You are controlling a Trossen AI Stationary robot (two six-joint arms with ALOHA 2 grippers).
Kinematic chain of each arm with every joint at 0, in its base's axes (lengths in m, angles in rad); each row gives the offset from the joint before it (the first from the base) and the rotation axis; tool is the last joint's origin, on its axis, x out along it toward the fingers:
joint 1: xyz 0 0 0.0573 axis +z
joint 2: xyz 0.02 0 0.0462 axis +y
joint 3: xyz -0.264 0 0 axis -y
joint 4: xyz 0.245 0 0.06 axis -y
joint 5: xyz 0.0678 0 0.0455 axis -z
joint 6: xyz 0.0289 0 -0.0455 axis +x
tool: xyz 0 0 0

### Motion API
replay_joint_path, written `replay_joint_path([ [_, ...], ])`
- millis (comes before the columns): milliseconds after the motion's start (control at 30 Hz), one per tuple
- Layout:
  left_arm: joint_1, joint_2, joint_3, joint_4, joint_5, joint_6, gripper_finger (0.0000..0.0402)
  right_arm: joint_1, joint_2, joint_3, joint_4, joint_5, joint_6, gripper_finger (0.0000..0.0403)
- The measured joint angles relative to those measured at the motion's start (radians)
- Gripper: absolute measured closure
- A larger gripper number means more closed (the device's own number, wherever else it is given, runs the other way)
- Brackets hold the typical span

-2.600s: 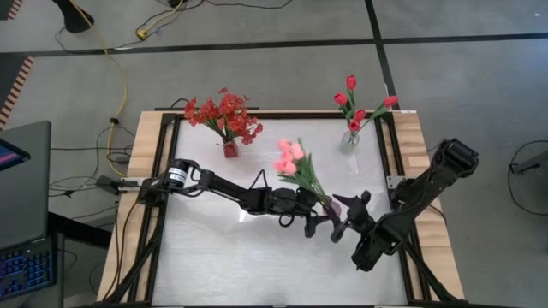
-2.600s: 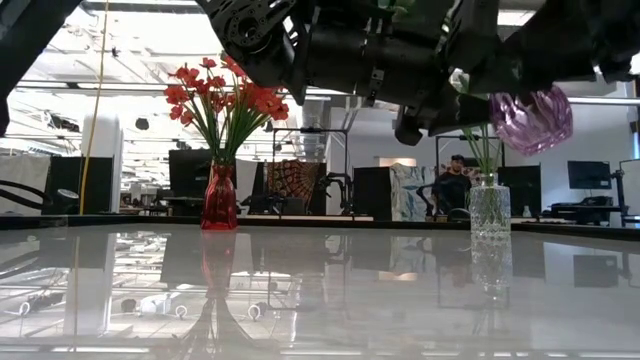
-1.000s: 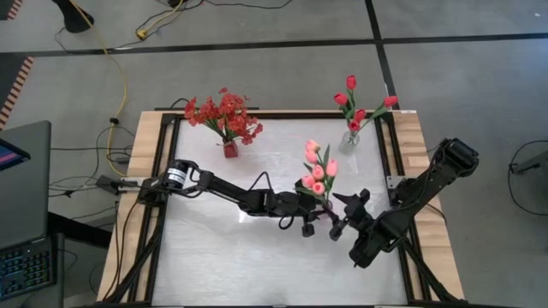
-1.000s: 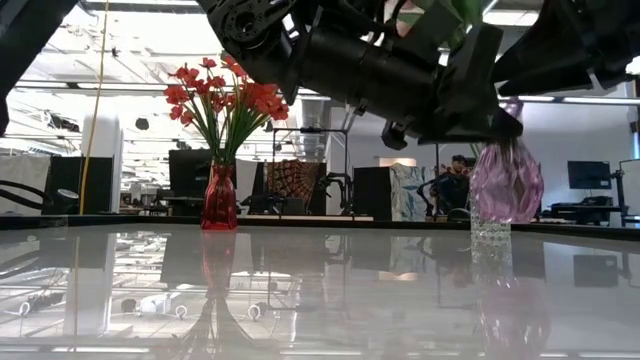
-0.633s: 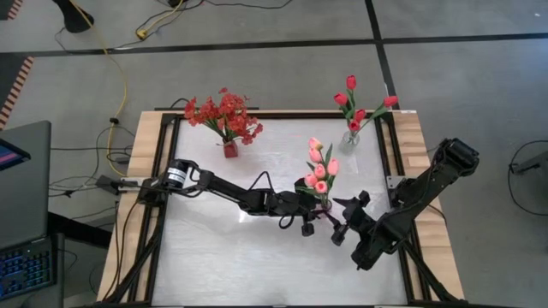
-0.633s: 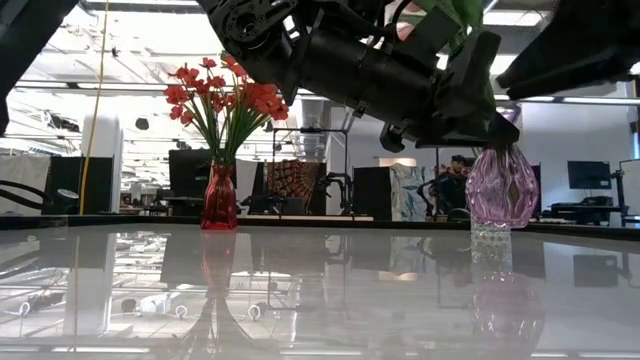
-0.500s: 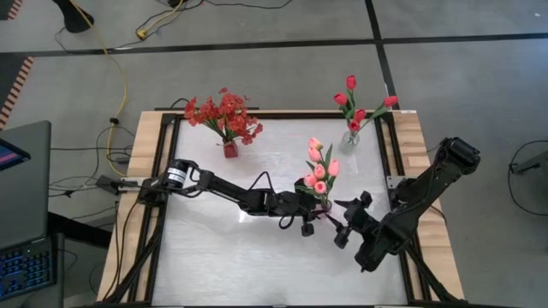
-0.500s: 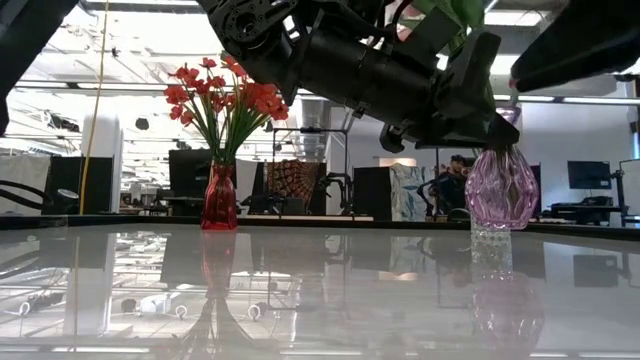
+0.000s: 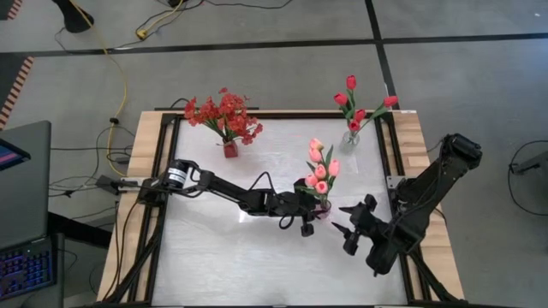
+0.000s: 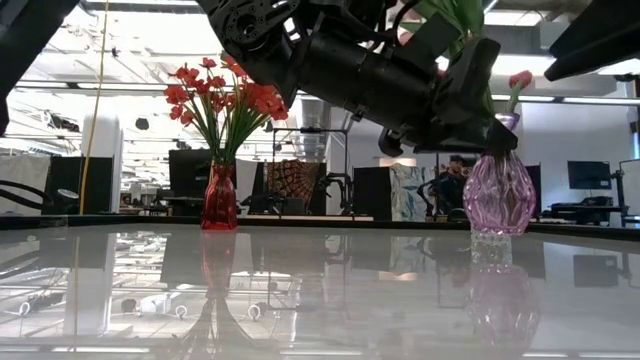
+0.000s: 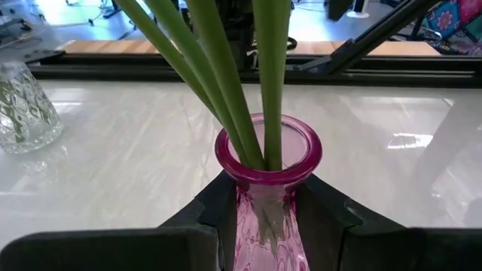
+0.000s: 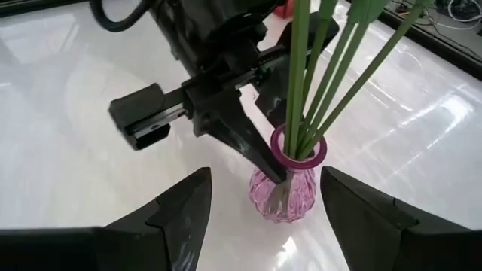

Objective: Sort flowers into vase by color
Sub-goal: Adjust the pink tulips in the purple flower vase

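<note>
We held the pink glass vase (image 11: 265, 199) by its neck between the left jaws (image 11: 265, 218), closed on it to keep it upright on the bench (image 9: 214, 248) while its 6 or so pink tulips (image 9: 319, 169) settled, stems rising through the mouth just above our grip. Our right jaws (image 12: 265, 202) stood wide open and empty, the vase near but clear of both fingers. The red sprays (image 9: 224, 115) and red tulips (image 9: 355, 103) stood well apart in their own vases.
</note>
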Motion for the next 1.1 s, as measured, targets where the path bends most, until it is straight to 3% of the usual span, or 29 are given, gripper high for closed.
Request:
replay_joint_path([
  [700,-0.001,0.004,-0.008,-0.011,0.028,-0.052,0.0307,0.061,0.0,0.0,0.026,-0.018,0.011,0.0127],
  [1100,-0.001,0.004,-0.009,-0.006,0.013,-0.059,0.0245,0.06,0.0,0.0,0.027,-0.018,0.02,0.0127],
])
